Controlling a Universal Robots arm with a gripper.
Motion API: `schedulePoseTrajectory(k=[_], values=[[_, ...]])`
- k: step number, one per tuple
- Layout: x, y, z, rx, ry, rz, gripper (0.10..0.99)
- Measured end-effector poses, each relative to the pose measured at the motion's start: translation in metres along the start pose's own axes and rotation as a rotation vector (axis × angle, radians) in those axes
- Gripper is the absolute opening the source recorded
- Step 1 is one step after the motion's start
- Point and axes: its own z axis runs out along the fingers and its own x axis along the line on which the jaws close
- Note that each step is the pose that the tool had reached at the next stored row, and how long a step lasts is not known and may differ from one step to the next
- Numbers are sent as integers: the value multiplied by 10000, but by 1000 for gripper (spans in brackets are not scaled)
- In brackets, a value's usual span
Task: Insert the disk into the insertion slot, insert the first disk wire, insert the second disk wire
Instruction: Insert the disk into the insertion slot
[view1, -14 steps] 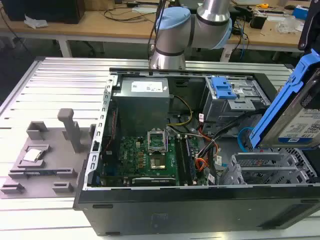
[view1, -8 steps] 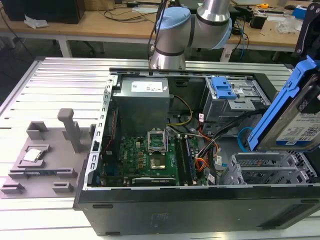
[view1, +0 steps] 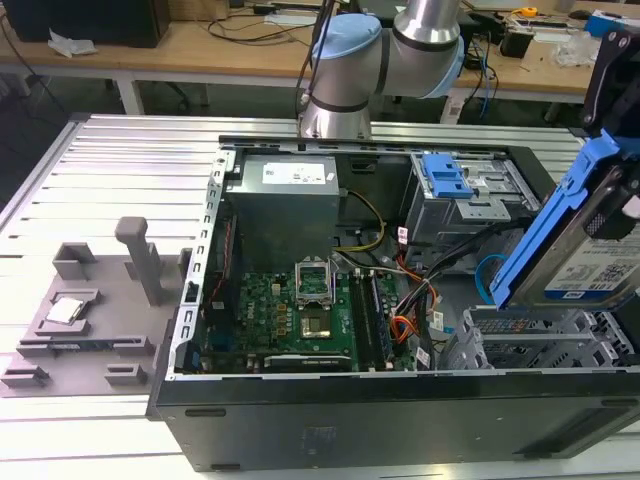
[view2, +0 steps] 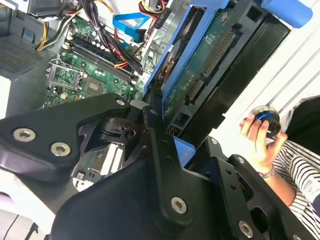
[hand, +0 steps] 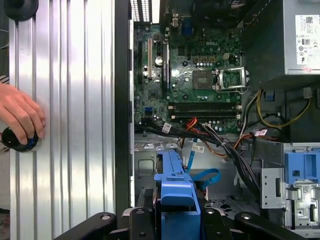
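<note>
The gripper (hand: 176, 219) is clamped on the disk (view1: 585, 235), holding it tilted in the air above the low silver insertion slot (view1: 520, 350), not yet in it. From where I stand, that tilt is the worry: a blue edge could catch the slot's rim and jam, or snag the loose cables (view1: 418, 300) just beside it

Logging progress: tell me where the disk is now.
The disk sits at the exterior view's right, gripped tilted by the end effector just above the insertion slot, not yet inside.
</note>
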Motion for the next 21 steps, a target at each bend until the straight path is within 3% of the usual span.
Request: schedulePoseTrajectory(k=[4, 7, 13, 21], values=[[-13, -88, 178, -42, 3, 0, 365], [-36, -103, 258, -47, 1, 1, 365], [-49, -65, 309, -47, -6, -16, 365], [-72, -83, 409, -48, -5, -16, 365]])
